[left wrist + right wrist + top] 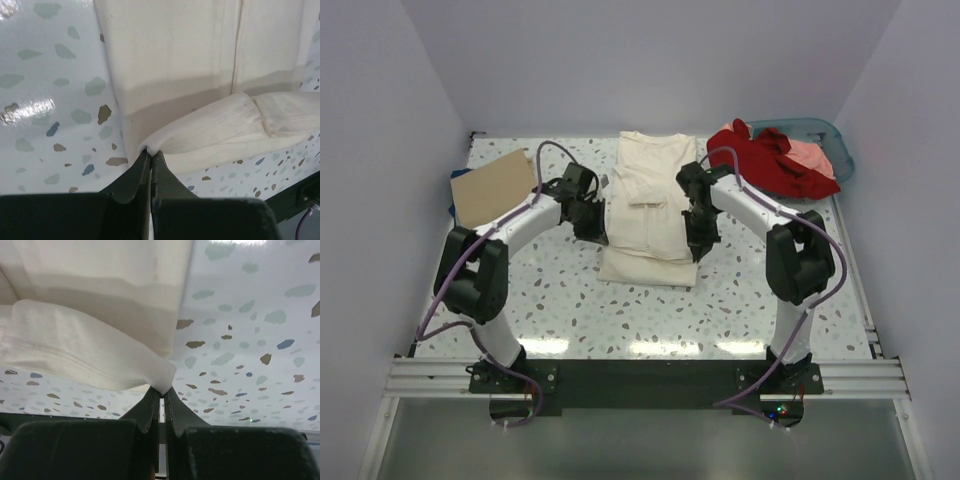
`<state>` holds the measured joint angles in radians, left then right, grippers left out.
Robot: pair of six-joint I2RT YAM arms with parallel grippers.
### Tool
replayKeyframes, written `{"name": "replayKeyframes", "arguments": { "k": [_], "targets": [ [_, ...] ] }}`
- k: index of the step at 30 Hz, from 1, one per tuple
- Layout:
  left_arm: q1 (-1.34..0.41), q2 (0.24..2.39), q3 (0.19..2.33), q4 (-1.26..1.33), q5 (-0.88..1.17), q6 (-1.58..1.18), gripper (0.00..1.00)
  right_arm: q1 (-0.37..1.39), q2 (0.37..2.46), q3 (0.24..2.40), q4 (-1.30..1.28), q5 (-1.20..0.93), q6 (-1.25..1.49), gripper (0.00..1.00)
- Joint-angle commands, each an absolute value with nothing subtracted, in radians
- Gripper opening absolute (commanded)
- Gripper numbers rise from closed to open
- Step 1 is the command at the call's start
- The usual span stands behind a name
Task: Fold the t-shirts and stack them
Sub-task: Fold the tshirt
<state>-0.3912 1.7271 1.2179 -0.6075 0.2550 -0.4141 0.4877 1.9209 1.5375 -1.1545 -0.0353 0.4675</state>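
Observation:
The cream t-shirt (pixel 650 205) lies lengthwise in the middle of the speckled table, sides folded in. My left gripper (pixel 595 222) is shut on its left edge (pixel 150 147) and my right gripper (pixel 698 235) is shut on its right edge (pixel 162 380). Both hold the near part of the cloth lifted and curled over the rest; the fold shows in the left wrist view (pixel 215 127) and in the right wrist view (pixel 75 347). A tan t-shirt (pixel 492 187) lies folded at the far left. A red t-shirt (pixel 765 160) and a salmon-pink one (pixel 812 158) are heaped at the far right.
A teal plastic basket (pixel 842 150) sits under the red and pink heap at the back right corner. White walls close the table on three sides. The speckled table top (pixel 570 300) runs in front of the cream shirt to the arm bases.

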Motion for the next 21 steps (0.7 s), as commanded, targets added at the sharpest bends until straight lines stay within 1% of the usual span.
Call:
{"name": "replayKeyframes", "arguments": {
  "k": [1, 12, 17, 21],
  "targets": [
    [-0.362, 1.781, 1.319, -0.548, 0.279, -0.367, 0.00, 0.457, 1.966, 1.637, -1.175, 0.015, 0.443, 0.00],
    [-0.307, 1.999, 1.606, -0.540, 0.293, -0.345, 0.00, 0.376, 2.126, 1.877, -1.193, 0.020, 0.416, 0.00],
    [-0.295, 2.086, 1.703, -0.529, 0.310, -0.339, 0.00, 0.351, 2.207, 1.991, -1.213, 0.021, 0.405, 0.00],
    [-0.278, 2.140, 1.773, -0.522, 0.325, -0.336, 0.00, 0.334, 2.240, 2.039, -1.218, 0.023, 0.400, 0.00]
  ]
}}
